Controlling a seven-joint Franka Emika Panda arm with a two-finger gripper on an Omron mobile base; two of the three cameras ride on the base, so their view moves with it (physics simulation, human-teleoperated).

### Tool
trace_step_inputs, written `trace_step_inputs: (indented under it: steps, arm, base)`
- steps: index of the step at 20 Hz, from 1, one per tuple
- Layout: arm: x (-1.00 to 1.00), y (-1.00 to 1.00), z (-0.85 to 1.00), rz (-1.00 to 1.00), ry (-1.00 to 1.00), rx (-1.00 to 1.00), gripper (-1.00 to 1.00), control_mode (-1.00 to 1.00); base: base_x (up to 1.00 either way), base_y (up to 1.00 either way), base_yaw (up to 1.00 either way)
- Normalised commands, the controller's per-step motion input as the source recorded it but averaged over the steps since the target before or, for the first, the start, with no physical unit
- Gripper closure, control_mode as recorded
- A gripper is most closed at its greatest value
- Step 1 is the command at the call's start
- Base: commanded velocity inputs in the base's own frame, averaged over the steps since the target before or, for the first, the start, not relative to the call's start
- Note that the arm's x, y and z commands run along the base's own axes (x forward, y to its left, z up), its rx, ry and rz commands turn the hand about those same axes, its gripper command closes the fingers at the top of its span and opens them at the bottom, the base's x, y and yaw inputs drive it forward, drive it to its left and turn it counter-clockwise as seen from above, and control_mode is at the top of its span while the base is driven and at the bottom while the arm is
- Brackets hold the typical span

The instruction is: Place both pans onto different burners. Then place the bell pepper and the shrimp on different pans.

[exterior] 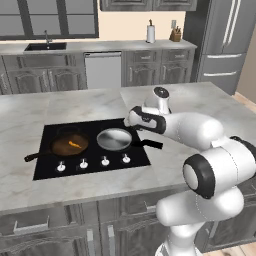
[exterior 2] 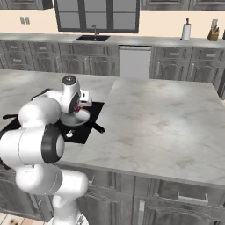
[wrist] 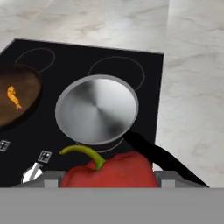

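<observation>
Shrimp [wrist: 14,97]: it lies in our brown pan [wrist: 17,103] on the left.
Silver pan [wrist: 96,109]: it sits bare on its burner [wrist: 117,72]; we should lower the pepper over its middle.
Bell pepper [wrist: 114,171]: our gripper [wrist: 107,177] pinches it, just above the silver pan's near edge.
Letting go: we should get low first.

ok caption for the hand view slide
Gripper holding red bell pepper above empty steel pan; shrimp already in dark skillet.

White arm bent forward over the island, pincer [wrist: 109,175] jaws spread wide, clamping a bell pepper [wrist: 109,171]
</observation>
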Motion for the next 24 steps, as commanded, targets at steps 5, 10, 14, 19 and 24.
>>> trace_step_inputs:
  steps: [5,10,14,19,24]
  arm:
    - [0.03,0.38,-0.16,0.02,0.00,0.00,1.00,-1.00]
    - [0.20,0.32,-0.20,0.00,0.00,0.00,1.00,-1.00]
    - [0.26,0.24,-0.27,0.00,0.00,0.00,1.00,-1.00]
    - [0.18,0.20,-0.32,0.00,0.00,-0.01,1.00,-1.00]
    - [0.06,0.13,-0.35,0.00,0.00,-0.02,1.00,-1.00]
  base:
    - [0.00,0.00,0.00]
    - [0.00,0.00,0.00]
    - [0.00,0.00,0.00]
    - [0.00,0.00,0.00]
    - [0.00,0.00,0.00]
